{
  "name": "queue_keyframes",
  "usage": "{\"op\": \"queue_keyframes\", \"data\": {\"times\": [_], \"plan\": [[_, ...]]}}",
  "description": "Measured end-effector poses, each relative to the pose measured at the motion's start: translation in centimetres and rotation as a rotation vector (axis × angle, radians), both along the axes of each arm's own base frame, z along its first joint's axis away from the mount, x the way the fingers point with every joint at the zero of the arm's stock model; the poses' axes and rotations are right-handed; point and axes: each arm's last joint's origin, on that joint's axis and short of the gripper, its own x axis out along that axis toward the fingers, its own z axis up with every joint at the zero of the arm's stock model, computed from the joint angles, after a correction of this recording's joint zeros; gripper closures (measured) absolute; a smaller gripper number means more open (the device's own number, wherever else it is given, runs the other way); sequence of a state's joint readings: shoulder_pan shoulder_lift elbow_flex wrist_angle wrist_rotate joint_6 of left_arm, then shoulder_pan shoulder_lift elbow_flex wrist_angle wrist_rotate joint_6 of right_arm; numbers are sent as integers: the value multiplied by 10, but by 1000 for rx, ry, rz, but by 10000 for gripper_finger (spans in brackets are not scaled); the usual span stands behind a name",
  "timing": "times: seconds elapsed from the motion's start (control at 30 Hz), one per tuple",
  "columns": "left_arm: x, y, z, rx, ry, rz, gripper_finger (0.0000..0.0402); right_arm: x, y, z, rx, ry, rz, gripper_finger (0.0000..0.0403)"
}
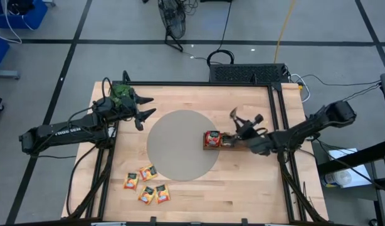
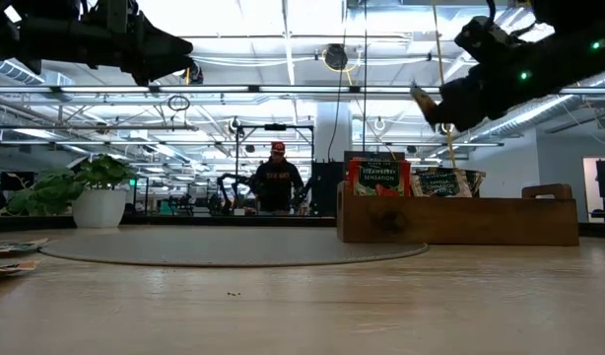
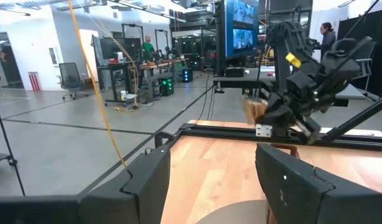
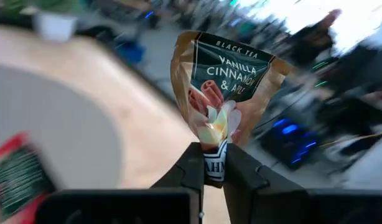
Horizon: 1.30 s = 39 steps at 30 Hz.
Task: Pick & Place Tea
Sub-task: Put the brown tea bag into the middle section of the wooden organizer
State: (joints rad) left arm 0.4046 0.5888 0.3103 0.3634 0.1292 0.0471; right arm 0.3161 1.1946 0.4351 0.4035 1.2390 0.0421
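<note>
1. Closest to our right wrist camera, the right gripper [image 4: 213, 163] pinches a tan sachet [image 4: 221, 87] by its bottom edge; it sticks out beyond the fingertips, label reading "Vanilla Cinnamon & Apple".
2. From above, we see that gripper [image 1: 235, 117] raised, the sachet out past the far long side of the wooden tray [image 1: 233, 144], so the slot is not straight below the sachet.
3. We judge the coming move as a swing back over the tray, then a descent, the sachet's long axis turned vertical to slide in beside the red sachet [image 1: 211, 139] already standing there.
4. Our left gripper [image 1: 144, 108], fingers spread and empty, waits at the table's far left corner, well apart from the tray.
5. Orange sachets [image 1: 146, 186] lie loose at the near left.
</note>
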Motion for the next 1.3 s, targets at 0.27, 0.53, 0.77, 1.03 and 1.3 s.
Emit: {"op": "queue_keyframes", "data": {"times": [0.27, 0.53, 0.77, 1.03, 1.3], "plan": [[0, 0, 1, 2, -8, 0, 165, -4, -15, -4, -93, -157, 35, 379], [-1, -2, 11, -27, -122, -48, 165, 6, -28, -6, -121, -198, 190, 379], [1, -2, 10, -128, -145, -28, 165, 8, -39, -7, -115, -211, 183, 379], [22, 11, 0, -359, -208, 95, 165, 8, -41, -6, -132, -192, 175, 379], [135, 4, 5, -312, 47, -99, 165, 8, -50, -8, -108, -205, 127, 379]]}}
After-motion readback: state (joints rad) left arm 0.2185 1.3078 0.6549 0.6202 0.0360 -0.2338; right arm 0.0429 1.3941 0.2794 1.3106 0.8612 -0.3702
